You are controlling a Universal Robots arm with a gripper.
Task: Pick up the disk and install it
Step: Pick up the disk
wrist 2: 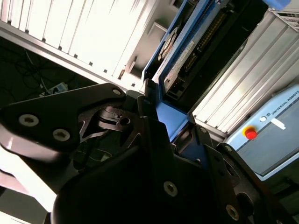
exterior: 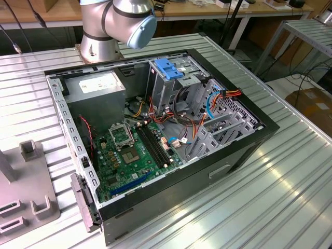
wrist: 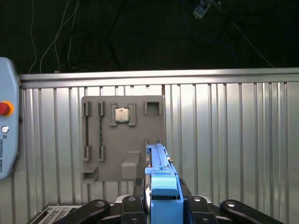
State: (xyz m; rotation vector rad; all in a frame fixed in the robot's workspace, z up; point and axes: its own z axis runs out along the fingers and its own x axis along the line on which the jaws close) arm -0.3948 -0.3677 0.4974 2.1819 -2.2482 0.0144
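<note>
The disk (wrist: pixel 161 170) is held edge-on between my gripper's fingers, its blue side rail facing the first wrist camera. In the second wrist view the disk (wrist 2: pixel 187 46) shows its dark body, white label strip and blue rails running away from the gripper (wrist 2: pixel 166 109). The gripper (wrist: pixel 163 198) is shut on the disk, high above the ribbed metal table. In the exterior view the open computer case (exterior: pixel 249 150) lies on its side, with the metal drive cage and its blue tab (exterior: pixel 168 68) at the back.
A grey fixture plate (wrist: pixel 122 140) with slots and a chip (wrist: pixel 122 114) lies on the table below the disk; it is also at the exterior view's left (exterior: pixel 26 202). A pendant with a red button (wrist: pixel 3 108) lies nearby. The arm's base (exterior: pixel 104 31) stands behind the case.
</note>
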